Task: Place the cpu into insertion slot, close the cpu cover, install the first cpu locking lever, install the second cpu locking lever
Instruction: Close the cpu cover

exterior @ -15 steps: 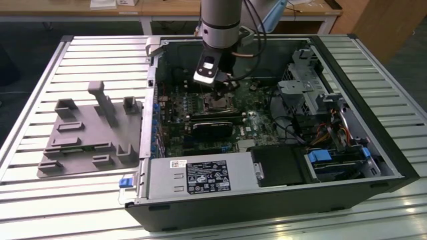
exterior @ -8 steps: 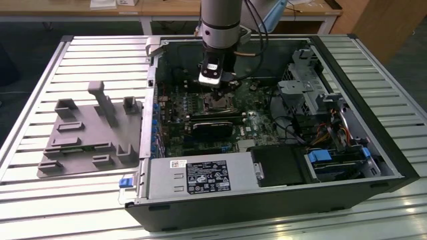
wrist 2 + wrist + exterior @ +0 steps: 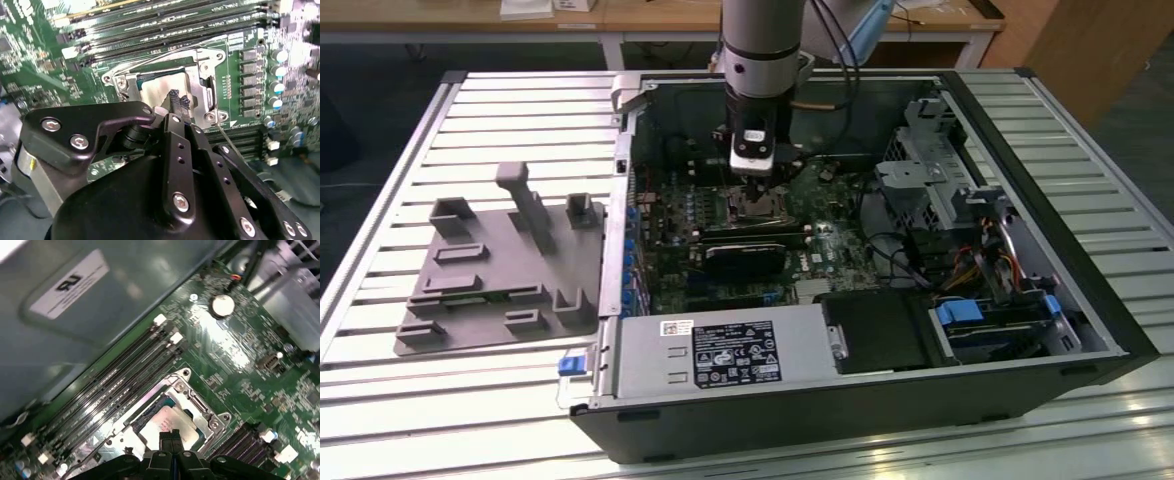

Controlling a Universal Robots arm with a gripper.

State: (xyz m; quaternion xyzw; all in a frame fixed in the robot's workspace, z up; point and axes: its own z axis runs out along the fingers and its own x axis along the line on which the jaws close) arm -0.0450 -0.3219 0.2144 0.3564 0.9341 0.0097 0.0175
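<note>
My gripper (image 3: 758, 178) reaches down into the open computer case, right over the insertion slot (image 3: 757, 207) on the green board. In both wrist views its two black fingers are shut together with nothing between them, tips (image 3: 177, 100) (image 3: 170, 435) at or just above the pale silver cpu (image 3: 156, 91) (image 3: 167, 421). The cpu lies flat in the slot. The silvery cpu cover (image 3: 200, 75) (image 3: 199, 407) frames it and looks laid down around it. One thin wire lever (image 3: 150, 56) runs along one side of the socket, and another (image 3: 232, 142) sticks out past a corner.
Long memory slots (image 3: 165, 22) (image 3: 115, 385) run beside the socket. A black card (image 3: 747, 262) lies just nearer the case front, with the power supply (image 3: 720, 352) beyond it. Drive cages and cables (image 3: 947, 200) crowd the exterior view's right. A grey fixture (image 3: 494, 270) sits on the table.
</note>
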